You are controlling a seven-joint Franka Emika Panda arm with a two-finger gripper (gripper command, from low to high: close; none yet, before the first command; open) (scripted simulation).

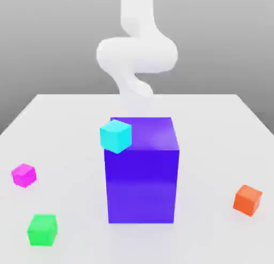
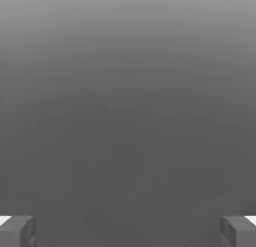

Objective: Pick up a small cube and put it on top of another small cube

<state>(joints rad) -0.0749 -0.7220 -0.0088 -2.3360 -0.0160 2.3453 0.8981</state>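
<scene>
Exterior view: magenta cube is sitting on the counter, green cube nearby, its flat top likely serving as your stacking base. Hand view: your tool is standing spread, holding nothing, presumably keeping ready for grasping.

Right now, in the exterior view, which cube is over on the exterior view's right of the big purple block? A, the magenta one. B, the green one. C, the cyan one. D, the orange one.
D: the orange cube sits to the exterior view's right of the purple block.
</scene>
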